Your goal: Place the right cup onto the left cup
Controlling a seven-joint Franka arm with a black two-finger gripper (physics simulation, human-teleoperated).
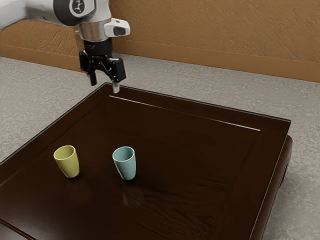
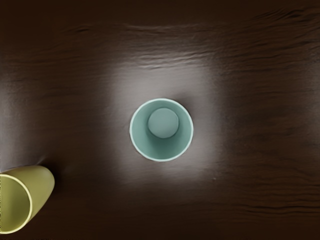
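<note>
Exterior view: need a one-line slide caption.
Open gripper above a dark table, where a yellow cup and a teal cup stand upright, apart.

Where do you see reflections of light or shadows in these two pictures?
Wrist view: a pale, soft glare surrounds the teal cup. Exterior view: one thin bright line lies along the table's far side; faint dark shadows beside both cups' bases.

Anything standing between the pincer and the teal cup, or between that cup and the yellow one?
Nothing visible, on either stretch. The open pincer hangs above the dark wooden table, the wrist view looks down into the teal cup unobstructed, and no object stands between it and the yellow cup.
</note>
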